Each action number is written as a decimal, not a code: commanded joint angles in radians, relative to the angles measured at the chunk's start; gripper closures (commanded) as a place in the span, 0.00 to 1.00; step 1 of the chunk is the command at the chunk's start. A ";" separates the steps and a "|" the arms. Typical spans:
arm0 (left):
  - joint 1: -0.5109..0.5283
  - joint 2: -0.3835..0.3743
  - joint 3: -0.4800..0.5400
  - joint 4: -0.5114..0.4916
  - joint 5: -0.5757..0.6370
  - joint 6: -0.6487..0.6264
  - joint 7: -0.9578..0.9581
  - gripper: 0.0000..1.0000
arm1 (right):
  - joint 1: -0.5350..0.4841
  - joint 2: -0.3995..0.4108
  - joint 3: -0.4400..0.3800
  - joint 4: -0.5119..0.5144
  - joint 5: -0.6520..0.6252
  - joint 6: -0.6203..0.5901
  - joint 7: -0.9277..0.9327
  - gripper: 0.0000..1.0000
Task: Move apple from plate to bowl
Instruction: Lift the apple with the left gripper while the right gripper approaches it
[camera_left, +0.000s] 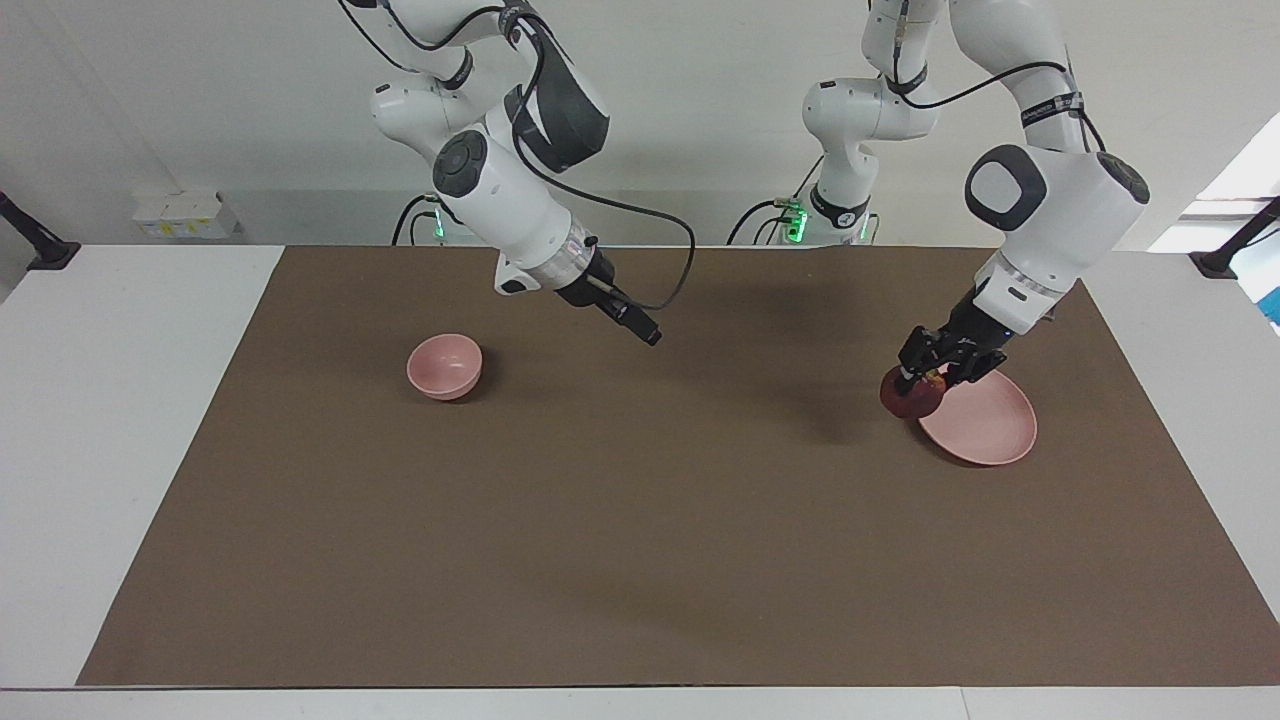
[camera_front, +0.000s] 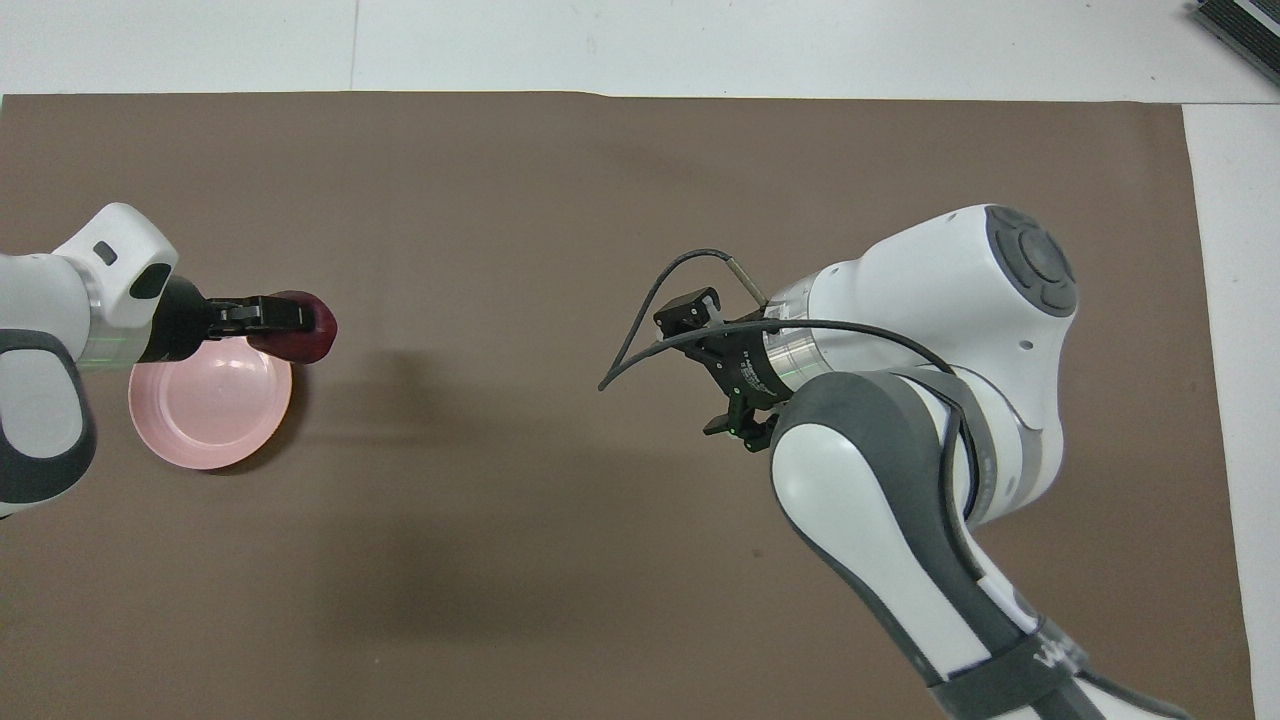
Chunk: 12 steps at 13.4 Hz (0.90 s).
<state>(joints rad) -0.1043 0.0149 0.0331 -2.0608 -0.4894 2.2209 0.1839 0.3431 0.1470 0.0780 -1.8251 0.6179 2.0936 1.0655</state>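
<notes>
The right gripper (camera_left: 650, 338) waits in the air between the bowl (camera_left: 445, 366) and the plate (camera_left: 985, 420); its fingers cannot be made out. The left gripper (camera_left: 925, 378) pinches the apple (camera_left: 911, 394), lifted over the plate's rim, probably for carrying toward the bowl at the right arm's end.

Lighting: we note bright, even, diffuse light from above. Shadows: soft, faint, cast by the arms on the brown mat (camera_left: 640, 520). Glare: we find mild sheen on white arm casings. Focus: sharp in both views.
</notes>
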 joint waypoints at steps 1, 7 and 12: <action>-0.047 -0.030 0.001 -0.022 -0.111 -0.013 -0.017 1.00 | 0.052 0.031 -0.001 -0.011 0.061 0.141 0.065 0.00; -0.216 -0.081 -0.028 -0.107 -0.353 0.169 -0.093 1.00 | 0.181 0.135 -0.001 0.027 0.153 0.406 0.105 0.00; -0.301 -0.101 -0.030 -0.136 -0.368 0.229 -0.153 1.00 | 0.212 0.178 -0.001 0.079 0.241 0.477 0.151 0.00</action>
<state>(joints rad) -0.3663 -0.0422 -0.0094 -2.1503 -0.8363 2.4058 0.0457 0.5510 0.2946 0.0785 -1.7831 0.8380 2.5569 1.1799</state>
